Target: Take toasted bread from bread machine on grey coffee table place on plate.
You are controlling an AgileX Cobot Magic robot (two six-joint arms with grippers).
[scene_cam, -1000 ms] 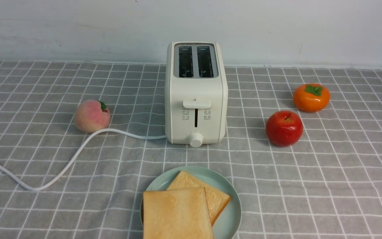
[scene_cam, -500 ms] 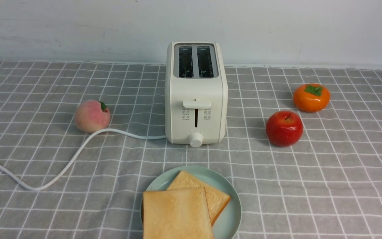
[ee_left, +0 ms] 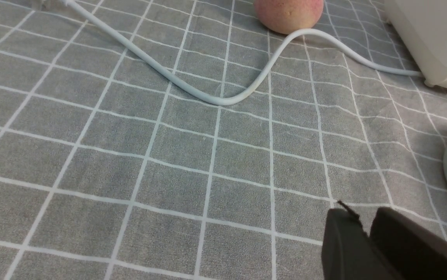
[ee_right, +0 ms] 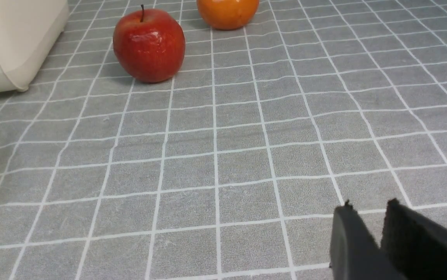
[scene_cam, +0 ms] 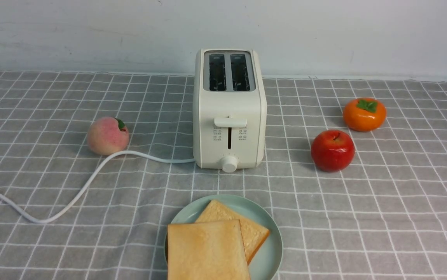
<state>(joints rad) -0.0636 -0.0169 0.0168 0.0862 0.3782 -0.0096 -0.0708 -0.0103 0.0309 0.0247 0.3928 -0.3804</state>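
Golden toasted bread [scene_cam: 208,249] lies on the mint-green plate [scene_cam: 270,252].

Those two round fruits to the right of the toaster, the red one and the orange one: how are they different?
The red apple is glossy deep red with a thin dark stem; the orange fruit is orange with a green leafy cap. The apple looks rounder and taller, the orange fruit flatter. The apple sits nearer the bread machine and the camera; the orange fruit lies farther back and to the right. Both rest upright on the grey coffee table, apart from each other.
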